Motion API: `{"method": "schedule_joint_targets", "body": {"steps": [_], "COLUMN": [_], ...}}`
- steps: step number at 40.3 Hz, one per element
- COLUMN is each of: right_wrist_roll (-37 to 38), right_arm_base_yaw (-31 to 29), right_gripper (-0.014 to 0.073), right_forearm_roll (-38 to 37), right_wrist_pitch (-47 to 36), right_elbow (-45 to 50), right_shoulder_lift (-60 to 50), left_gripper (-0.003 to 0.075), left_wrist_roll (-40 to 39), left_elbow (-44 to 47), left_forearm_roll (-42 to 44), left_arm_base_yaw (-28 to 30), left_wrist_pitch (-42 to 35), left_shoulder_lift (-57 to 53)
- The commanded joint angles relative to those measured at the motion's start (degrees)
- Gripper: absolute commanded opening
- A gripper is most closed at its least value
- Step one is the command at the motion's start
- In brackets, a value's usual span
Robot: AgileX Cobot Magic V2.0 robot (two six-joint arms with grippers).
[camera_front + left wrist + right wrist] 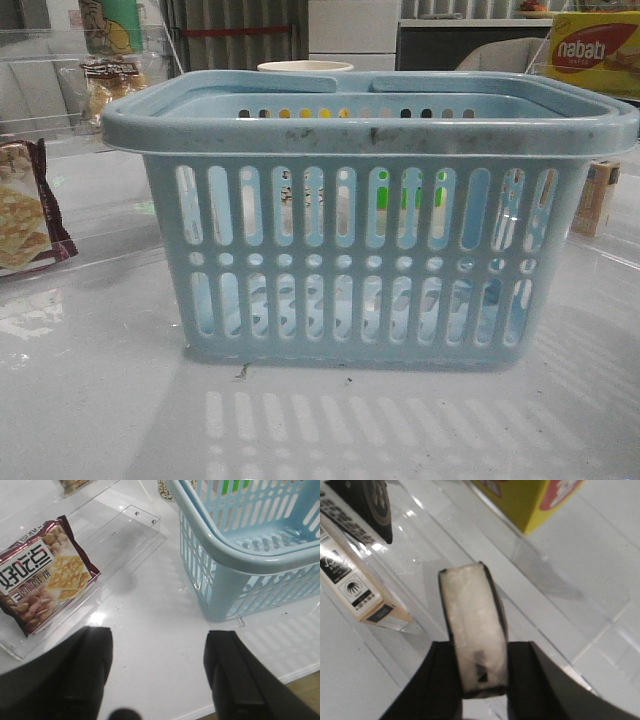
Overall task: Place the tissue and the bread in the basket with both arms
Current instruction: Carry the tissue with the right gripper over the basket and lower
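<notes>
- The basket (370,215) sits in the middle of the white table (100,400), right in front of the front camera.
- Looking through its slots and down into it from the left wrist view, the part of the floor that shows is bare, so I think nothing has been put in yet.
- The right gripper (479,672) is squeezing a small packet, the tissue (474,630). It has a dark edge and a pale, soft-looking face.
- The tissue stands up between the two fingers and pokes out past their tips. It looks lifted off the table.
- Under it are a clear plastic tray (470,535), a pale box with black print (360,587) and a yellow box (525,500). The basket does not show in this view, so the tissue must still travel to it.
- The left gripper (160,665) is spread wide and holds nothing.
- It hangs over bare table, with the basket near on one side and a bag of square crackers (42,577) in a clear tray on the other side.
- The bread (105,85) may be the small clear bag far back on the left in the front view, but it is small and blurry, so I am not sure.
- So the tissue is picked up but not dropped in, and the bread is not picked up yet.
</notes>
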Motion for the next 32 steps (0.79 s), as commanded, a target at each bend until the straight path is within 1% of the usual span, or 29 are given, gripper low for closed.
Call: {"method": "schedule_joint_targets", "body": {"steps": [1,4,11,16,21,27,32], "right_wrist_roll": [0.04,0.04,0.04,0.04,0.04,0.04,0.04], "right_arm_base_yaw": [-0.28,-0.07,1.33,4.29,9.41,18.58,26.48], "right_gripper": [0.0213,0.0192,0.0192,0.0192,0.0192,0.0192,0.0192], "right_forearm_roll": [-0.01,-0.01,0.4,2.02,3.62,3.62,3.68], "right_wrist_pitch": [-3.4,-2.37,-0.79,0.88,2.17,4.07,5.46], "right_elbow": [-2.58,-2.9,-2.93,-2.93,-2.93,-2.93,-2.59], "right_shoulder_lift": [-3.42,-4.53,-10.03,-15.97,-20.88,-24.0,-23.54], "left_gripper": [0.0452,0.0452,0.0452,0.0452,0.0452,0.0452,0.0452], "left_wrist_roll": [0.12,0.12,0.12,0.12,0.12,0.12,0.12], "left_elbow": [-1.58,-1.58,-1.58,-1.58,-1.58,-1.58,-1.58], "left_forearm_roll": [-0.39,-0.39,-0.39,-0.39,-0.39,-0.39,-0.39], "left_arm_base_yaw": [-0.47,-0.47,-0.47,-0.47,-0.47,-0.47,-0.47], "left_wrist_pitch": [-3.68,-3.68,-3.68,-3.68,-3.68,-3.68,-3.68], "left_shoulder_lift": [0.45,0.45,0.45,0.45,0.45,0.45,0.45]}}
